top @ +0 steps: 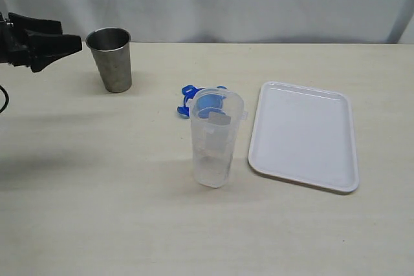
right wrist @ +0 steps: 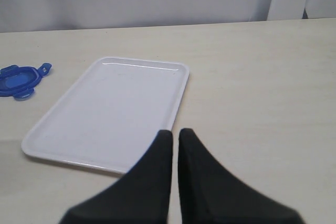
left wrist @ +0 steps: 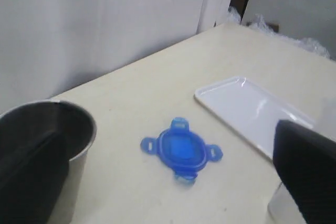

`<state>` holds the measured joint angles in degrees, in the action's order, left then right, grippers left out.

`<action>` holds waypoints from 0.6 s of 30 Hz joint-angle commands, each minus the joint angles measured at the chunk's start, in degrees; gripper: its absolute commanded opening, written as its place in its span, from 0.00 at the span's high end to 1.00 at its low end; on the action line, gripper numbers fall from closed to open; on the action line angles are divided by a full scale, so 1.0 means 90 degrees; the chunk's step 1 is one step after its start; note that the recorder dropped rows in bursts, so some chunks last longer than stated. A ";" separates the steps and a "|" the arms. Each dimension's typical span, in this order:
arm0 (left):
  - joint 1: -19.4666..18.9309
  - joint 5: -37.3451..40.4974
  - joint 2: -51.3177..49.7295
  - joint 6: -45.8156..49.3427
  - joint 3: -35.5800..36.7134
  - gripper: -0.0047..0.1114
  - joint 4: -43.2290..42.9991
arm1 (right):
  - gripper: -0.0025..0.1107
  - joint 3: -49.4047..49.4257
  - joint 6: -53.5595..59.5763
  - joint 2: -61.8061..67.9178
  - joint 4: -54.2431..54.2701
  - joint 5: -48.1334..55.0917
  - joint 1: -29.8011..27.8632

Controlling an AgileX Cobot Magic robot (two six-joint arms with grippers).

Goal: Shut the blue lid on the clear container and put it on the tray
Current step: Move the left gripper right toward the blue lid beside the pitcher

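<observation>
The clear container [top: 217, 139] stands upright and uncovered in the middle of the table. The blue lid [top: 202, 100] lies flat on the table just behind it, partly seen through its wall. The white tray [top: 304, 135] lies to the right, with nothing on it. My left gripper [top: 70, 37] hovers at the far left, open and holding nothing, well away from both. In the left wrist view the blue lid [left wrist: 181, 150] lies between the wide-set fingers [left wrist: 310, 171]. My right gripper [right wrist: 175, 132] is shut on nothing, near the tray's [right wrist: 110, 108] rim; it is out of the exterior view.
A steel cup [top: 110, 59] stands at the back left, just right of the left gripper, and looms close in the left wrist view as the steel cup [left wrist: 47, 145]. A white curtain hangs behind the table's far edge.
</observation>
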<state>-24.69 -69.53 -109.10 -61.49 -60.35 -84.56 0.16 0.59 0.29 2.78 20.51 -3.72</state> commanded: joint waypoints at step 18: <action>0.2978 -0.0048 0.0875 -0.0499 0.0718 0.11 0.0007 | 0.94 -0.0018 0.0012 -0.0032 -0.0018 -0.0088 -0.0018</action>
<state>-0.10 -69.64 -101.60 -65.71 -54.13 -85.65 0.16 0.59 0.29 2.78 20.51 -3.72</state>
